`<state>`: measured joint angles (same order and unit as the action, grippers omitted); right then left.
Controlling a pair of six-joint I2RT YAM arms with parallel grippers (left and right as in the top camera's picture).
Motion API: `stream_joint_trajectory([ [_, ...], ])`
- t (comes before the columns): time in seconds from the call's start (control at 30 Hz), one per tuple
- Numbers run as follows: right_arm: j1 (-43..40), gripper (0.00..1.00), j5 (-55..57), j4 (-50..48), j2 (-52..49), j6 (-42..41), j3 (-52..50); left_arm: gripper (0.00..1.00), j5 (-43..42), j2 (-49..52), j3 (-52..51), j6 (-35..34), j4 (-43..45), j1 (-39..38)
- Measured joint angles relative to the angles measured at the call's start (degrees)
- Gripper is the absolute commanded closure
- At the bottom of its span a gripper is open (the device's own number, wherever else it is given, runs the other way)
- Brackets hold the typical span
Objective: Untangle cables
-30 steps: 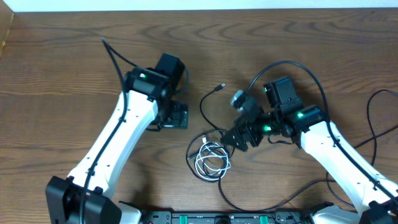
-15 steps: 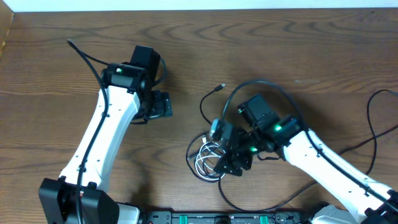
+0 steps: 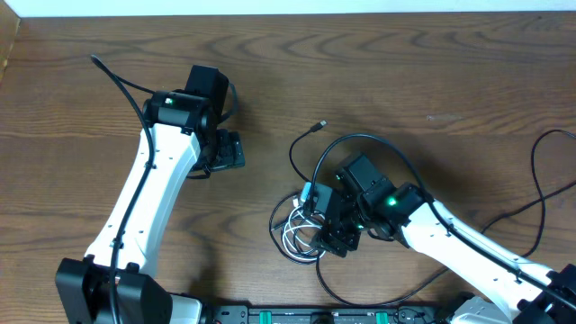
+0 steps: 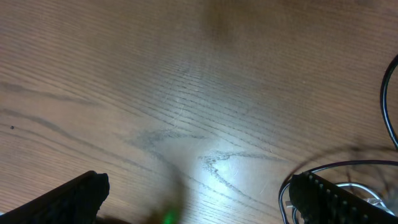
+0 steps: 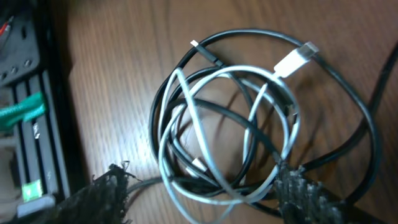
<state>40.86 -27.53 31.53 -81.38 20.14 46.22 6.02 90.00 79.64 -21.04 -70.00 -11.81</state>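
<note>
Right gripper spread astride cables; left gripper wide, empty — table free around

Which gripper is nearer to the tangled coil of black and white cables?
Right. The right gripper hangs over the coil, a finger at each side; the left gripper is well away from it.

1. Overhead: the right gripper sits over the right side of the cables. The crossings beneath it are hidden.
2. Right wrist view: both fingertips are clipped by the bottom edge. Can't tell whether they touch the white cable. The black cable runs off the right edge.
3. Left wrist view: the fingers are sharp but cut off at the bottom. The cables are clipped in the lower-right corner.
4. Overhead: the left gripper is half under its own wrist, its jaws too small to read.
</note>
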Motion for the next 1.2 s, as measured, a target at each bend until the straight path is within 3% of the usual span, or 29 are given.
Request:
stream_joint_trajectory([
  [0.2, 0.0, 0.41, 0.48, -4.66, -0.46, -1.9, -1.84, 0.02, 0.15, 0.0, 0.0, 0.0, 0.02, 0.0],
  [0.3, 0.0, 0.49, 0.5, -5.7, -2.12, -2.64, -2.58, 0.02, 0.15, 0.0, 0.0, 0.0, 0.02, 0.0],
  [0.37, 0.0, 0.62, 0.48, -6.21, -3.87, -2.82, -3.13, 0.02, 0.15, 0.0, 0.0, 0.0, 0.02, 0.0],
  [0.43, 0.0, 0.82, 0.17, -7.08, -5.16, -2.99, -3.45, 0.02, 0.15, 0.0, 0.0, 0.02, 0.02, 0.0],
  [0.53, 0.0, 0.99, -0.33, -8.63, -6.05, -3.28, -3.54, 0.02, 0.17, 0.0, 0.0, 0.0, 0.02, 0.0],
  [0.9, -0.02, 0.99, -1.01, -8.83, -3.85, -4.59, -3.52, 0.02, 0.15, 0.0, 0.0, 0.02, 0.02, 0.0],
  [1.2, -3.58, 0.99, 0.85, -8.52, 13.44, -9.97, 2.01, 0.02, 0.17, 0.0, 0.0, 0.02, 0.02, 0.0],
])
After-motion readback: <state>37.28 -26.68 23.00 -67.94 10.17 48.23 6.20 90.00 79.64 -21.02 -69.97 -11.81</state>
